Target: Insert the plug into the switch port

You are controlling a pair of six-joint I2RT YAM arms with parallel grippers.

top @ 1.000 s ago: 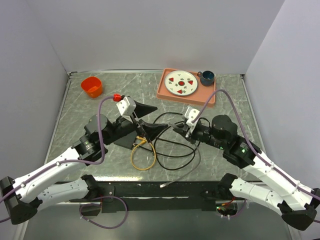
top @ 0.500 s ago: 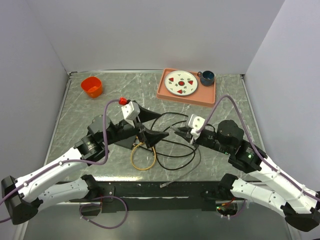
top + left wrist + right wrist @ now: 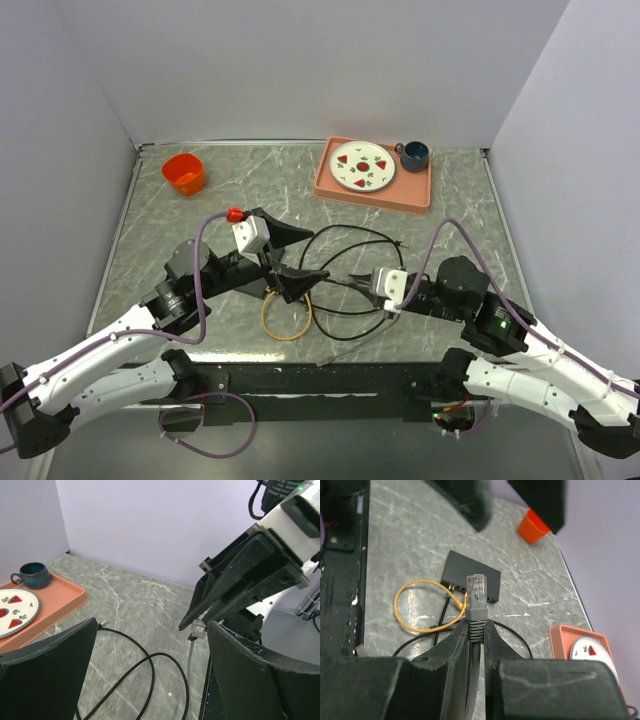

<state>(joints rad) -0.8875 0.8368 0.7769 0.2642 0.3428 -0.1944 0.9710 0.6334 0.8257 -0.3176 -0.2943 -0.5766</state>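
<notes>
The plug [image 3: 479,591], a clear-tipped connector on a grey boot and grey cable, sticks up between my right gripper [image 3: 476,626], which is shut on the boot. It also shows in the left wrist view [image 3: 198,629], held off the table. The flat black switch box [image 3: 472,576] lies beyond the plug, its ports [image 3: 470,598] on the near side, with a yellow cable [image 3: 420,605] plugged in. In the top view the box is mostly hidden under the left arm. My left gripper [image 3: 310,252] is open and empty, close to the left of the right gripper [image 3: 350,281].
Black cable loops [image 3: 345,295] and the yellow loop [image 3: 287,322] lie between the arms. A salmon-pink tray [image 3: 405,190] with a plate [image 3: 363,166] and a blue cup [image 3: 414,154] stands at the back right. An orange cup [image 3: 184,173] stands at the back left.
My right gripper has drawn back toward the near edge with the plug in it. My left gripper has shifted a little nearer and stays open.
</notes>
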